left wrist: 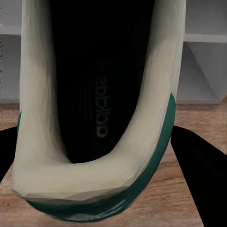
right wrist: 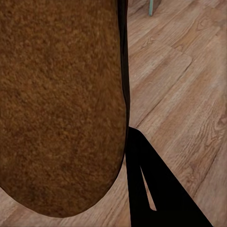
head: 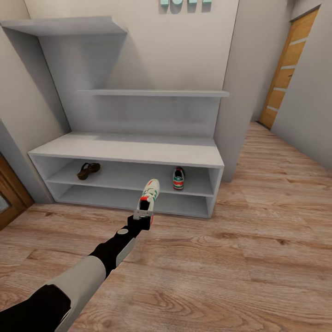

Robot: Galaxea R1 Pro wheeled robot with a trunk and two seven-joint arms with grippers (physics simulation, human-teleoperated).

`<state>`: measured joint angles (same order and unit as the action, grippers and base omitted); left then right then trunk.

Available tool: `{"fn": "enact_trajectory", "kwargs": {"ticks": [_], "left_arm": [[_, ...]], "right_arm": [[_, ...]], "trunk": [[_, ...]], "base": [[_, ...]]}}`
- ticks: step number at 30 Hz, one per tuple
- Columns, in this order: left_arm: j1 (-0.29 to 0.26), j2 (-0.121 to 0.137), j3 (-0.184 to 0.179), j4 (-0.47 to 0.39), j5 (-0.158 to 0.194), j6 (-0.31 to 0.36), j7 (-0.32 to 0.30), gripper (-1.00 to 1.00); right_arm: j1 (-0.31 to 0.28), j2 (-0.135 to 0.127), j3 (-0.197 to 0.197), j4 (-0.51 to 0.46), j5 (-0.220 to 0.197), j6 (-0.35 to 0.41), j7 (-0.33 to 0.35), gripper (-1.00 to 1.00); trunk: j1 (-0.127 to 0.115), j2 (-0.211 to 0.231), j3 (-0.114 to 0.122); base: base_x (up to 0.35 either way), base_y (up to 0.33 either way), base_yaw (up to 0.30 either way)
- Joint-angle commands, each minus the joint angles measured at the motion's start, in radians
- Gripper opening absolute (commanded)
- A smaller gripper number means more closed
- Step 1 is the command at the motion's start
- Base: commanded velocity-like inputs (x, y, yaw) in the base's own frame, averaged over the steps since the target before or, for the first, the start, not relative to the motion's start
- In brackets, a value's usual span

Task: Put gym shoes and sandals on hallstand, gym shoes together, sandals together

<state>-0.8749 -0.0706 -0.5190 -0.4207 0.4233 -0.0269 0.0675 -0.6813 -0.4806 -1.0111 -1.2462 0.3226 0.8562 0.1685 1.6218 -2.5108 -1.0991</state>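
My left gripper [head: 142, 213] is shut on the heel of a white gym shoe [head: 150, 191] with green stripes, held above the corridor floor [head: 230, 258] just in front of the hallstand [head: 129, 150]. The left wrist view looks into this gym shoe's dark inside [left wrist: 101, 85], with black fingers [left wrist: 201, 179] on both sides. The other gym shoe [head: 178, 178] sits at the right end of the upper tier. One dark sandal [head: 88, 170] lies at that tier's left end. In the right wrist view, my right gripper [right wrist: 125, 142] holds a second sandal, its tan-brown footbed [right wrist: 56, 104] close to the camera; one finger [right wrist: 156, 189] shows.
A wall corner [head: 237, 101] stands right of the hallstand, and the corridor runs on to a wooden door [head: 288, 69]. Another brown door [head: 9, 198] edges in at the left. Open wood floor lies before the rack. A teal leg [right wrist: 152, 5] shows far off.
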Motion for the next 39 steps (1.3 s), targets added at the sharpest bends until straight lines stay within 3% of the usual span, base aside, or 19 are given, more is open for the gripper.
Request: {"fn": "enact_trajectory", "kwargs": {"ticks": [1,17,26,39], "left_arm": [[-0.001,0.002,-0.009,0.0,0.007,-0.004,0.007,-1.0],[-0.001,0.003,-0.013,0.002,0.003,-0.006,0.008,-1.0],[-0.001,0.003,-0.012,0.002,0.003,-0.005,0.008,-1.0],[-0.001,0.004,-0.013,0.002,0.003,-0.006,0.008,-1.0]], "right_arm": [[-0.001,0.0,-0.001,-0.001,0.007,0.004,0.006,-1.0],[-0.001,-0.001,-0.001,-0.001,0.009,0.004,0.005,-1.0],[-0.001,0.0,-0.001,0.0,0.009,0.004,0.005,-1.0],[-0.001,0.0,-0.001,-0.001,0.009,0.004,0.005,-1.0]], "trunk": [[0.0,0.0,-0.001],[0.0,0.0,-0.001],[0.004,-0.002,-0.04],[0.004,-0.002,-0.048]], "base": [[0.0,0.0,0.0],[0.0,0.0,0.0],[0.0,0.0,0.0],[0.071,0.0,0.0]]}}
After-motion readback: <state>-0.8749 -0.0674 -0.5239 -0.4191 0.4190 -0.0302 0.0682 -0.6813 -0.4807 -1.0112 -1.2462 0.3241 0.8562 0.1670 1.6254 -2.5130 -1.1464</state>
